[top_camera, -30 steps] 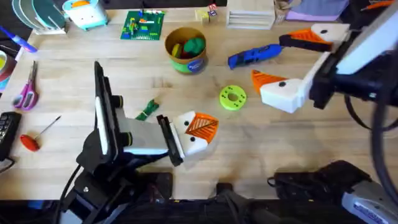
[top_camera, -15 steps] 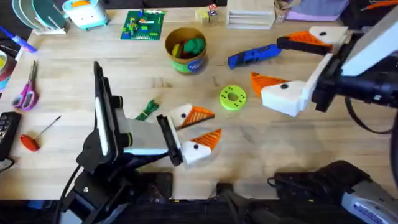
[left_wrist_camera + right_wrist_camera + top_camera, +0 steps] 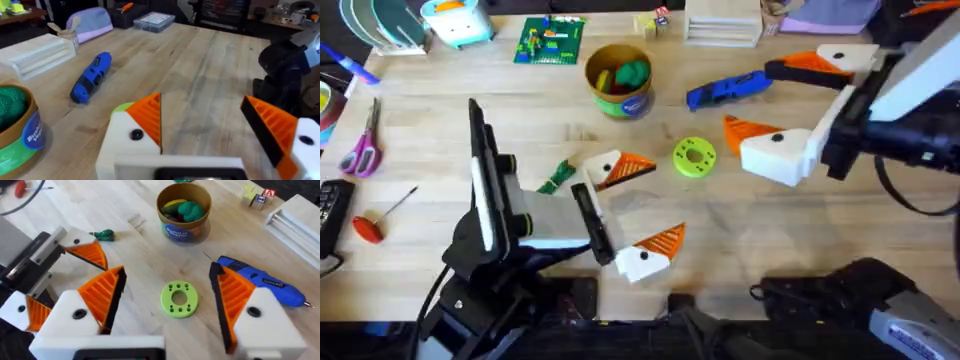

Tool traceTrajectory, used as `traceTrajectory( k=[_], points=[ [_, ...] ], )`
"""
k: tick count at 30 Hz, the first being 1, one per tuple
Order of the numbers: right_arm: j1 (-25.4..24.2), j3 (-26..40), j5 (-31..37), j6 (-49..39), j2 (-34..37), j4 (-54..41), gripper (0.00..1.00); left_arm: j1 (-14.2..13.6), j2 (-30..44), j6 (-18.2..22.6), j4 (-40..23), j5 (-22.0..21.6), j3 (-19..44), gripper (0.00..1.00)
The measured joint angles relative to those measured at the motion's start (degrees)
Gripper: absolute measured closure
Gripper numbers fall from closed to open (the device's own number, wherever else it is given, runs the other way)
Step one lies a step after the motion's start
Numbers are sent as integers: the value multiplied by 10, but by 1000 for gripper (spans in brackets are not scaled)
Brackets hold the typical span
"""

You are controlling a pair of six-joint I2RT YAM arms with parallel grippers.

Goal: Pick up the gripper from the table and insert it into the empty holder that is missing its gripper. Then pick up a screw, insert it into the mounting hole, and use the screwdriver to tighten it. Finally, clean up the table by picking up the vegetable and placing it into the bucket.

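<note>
My left gripper [image 3: 667, 200] [image 3: 200, 100] stands open near the table's front middle, with nothing between its orange ribbed fingers. My right gripper [image 3: 748, 94] [image 3: 167, 270] is open too, raised over the back right. All four white mounts carry orange fingers; the loose gripper, the empty holder and the screw are out of view. The blue screwdriver [image 3: 728, 90] [image 3: 90, 77] [image 3: 265, 277] lies flat under the right gripper. Left of my left gripper lies the small dark green vegetable [image 3: 557, 176] [image 3: 103, 234]. The bucket [image 3: 619, 100] [image 3: 182, 230] stands at the back middle with toy food inside.
A lime-green ring disc [image 3: 695, 157] [image 3: 179, 299] lies between the two grippers. Scissors [image 3: 362, 145] and a red-handled tool [image 3: 370, 225] lie at the far left. A green brick plate [image 3: 550, 40] and wooden blocks [image 3: 720, 25] line the back edge.
My left gripper has gone from shut to wide open. The right gripper has hardly moved.
</note>
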Motion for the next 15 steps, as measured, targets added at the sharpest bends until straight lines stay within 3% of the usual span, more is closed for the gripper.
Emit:
traceTrajectory(
  k=[4, 7, 10, 15],
  points=[
    [0, 0, 4, 0, 0, 0, 10, 0, 0, -20, 7, -24, 2, 11],
    [0, 0, 5, 0, 0, 0, 10, 0, 1, -67, -66, -74, 37, 11],
    [0, 0, 7, 0, 0, 4, 10, 0, 22, -94, -176, -131, 126, 11],
    [0, 0, 9, 0, 0, 22, 11, 0, 129, -109, -382, -245, 353, 10]
  ],
)
